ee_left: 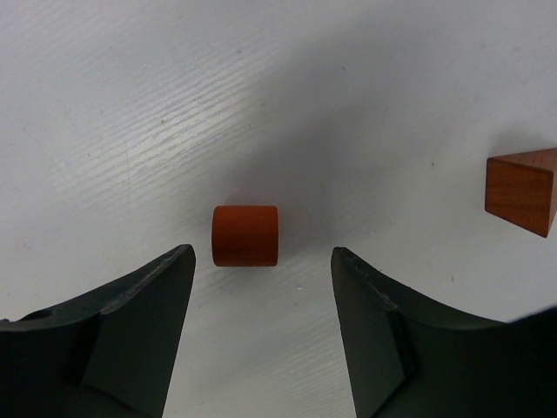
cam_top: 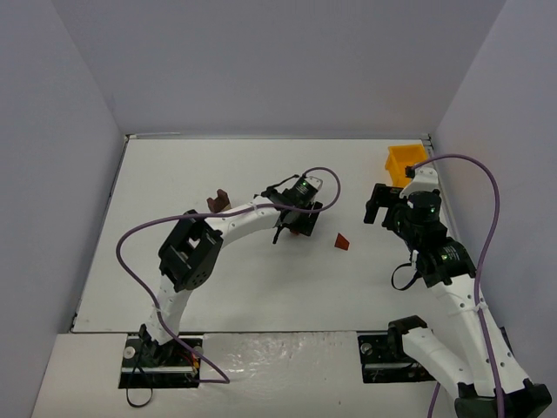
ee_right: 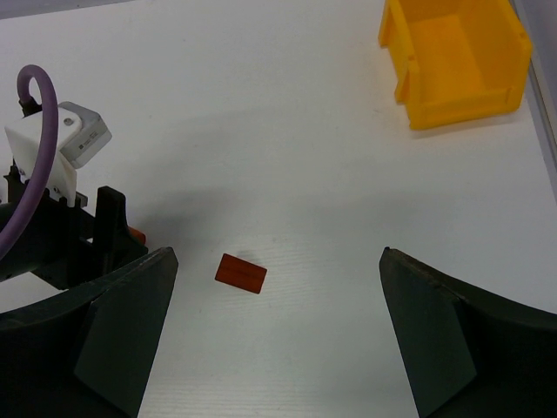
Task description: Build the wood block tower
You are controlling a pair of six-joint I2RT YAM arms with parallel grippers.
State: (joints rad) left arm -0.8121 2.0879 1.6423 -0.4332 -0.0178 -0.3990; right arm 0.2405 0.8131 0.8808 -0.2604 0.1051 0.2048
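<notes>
Wood blocks [cam_top: 343, 241] lie loose on the white desk [cam_top: 174, 261], and no finished tower can be made out. Top external view: the left arm bends at the elbow and reaches to mid-desk with its wrist turned down, so the left pincer [cam_top: 294, 225] hangs over one piece, another lying just to its right. Dark brown pieces [cam_top: 218, 201] stand apart beyond the forearm, too small to tell whether they are stacked. The right arm is folded at the right edge, and the right pincer [cam_top: 377, 203] is parked near the yellow bin [cam_top: 406, 161], probably to leave the workspace free. Left wrist view: the jaws are spread on either side of a reddish-brown block [ee_left: 245, 235], with a gap on each side and no contact, a pose suited to closing on it. A reddish wedge [ee_left: 522, 190] lies well to the right. Right wrist view: the jaws stand spread wide and hold nothing. The wedge lies on the desk between and beyond them, and the bin is at the far right.
</notes>
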